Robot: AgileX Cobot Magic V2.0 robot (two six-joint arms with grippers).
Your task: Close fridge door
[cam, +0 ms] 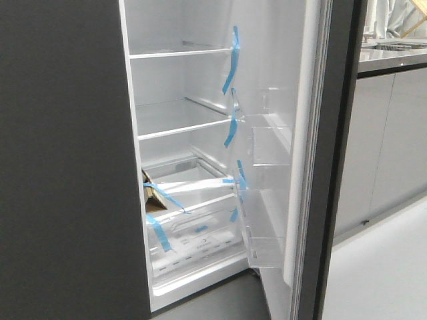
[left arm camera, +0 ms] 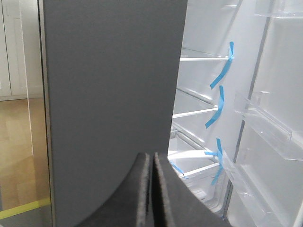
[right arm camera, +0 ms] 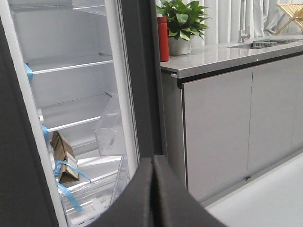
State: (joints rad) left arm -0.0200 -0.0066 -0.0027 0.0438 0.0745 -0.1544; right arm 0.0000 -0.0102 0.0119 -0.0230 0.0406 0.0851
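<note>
The fridge door [cam: 303, 133] stands wide open, seen almost edge-on at the right of the fridge cavity. Its white inner lining with clear bins faces left, and its dark grey edge faces me. It also shows in the left wrist view [left arm camera: 274, 142] and in the right wrist view [right arm camera: 142, 71]. My left gripper [left arm camera: 152, 158] is shut and empty, in front of the twin dark panel, short of the open cavity. My right gripper [right arm camera: 152, 161] is shut and empty, just before the door's dark outer edge; I cannot tell if it touches. Neither gripper shows in the front view.
The twin dark grey panel [cam: 60, 167] fills the left. Pale grey cabinets [cam: 393, 133] stand right of the door under a counter with a plant [right arm camera: 182, 19] and a red bottle [right arm camera: 163, 38]. A cardboard box [cam: 152, 197] and blue-taped shelves sit inside the fridge.
</note>
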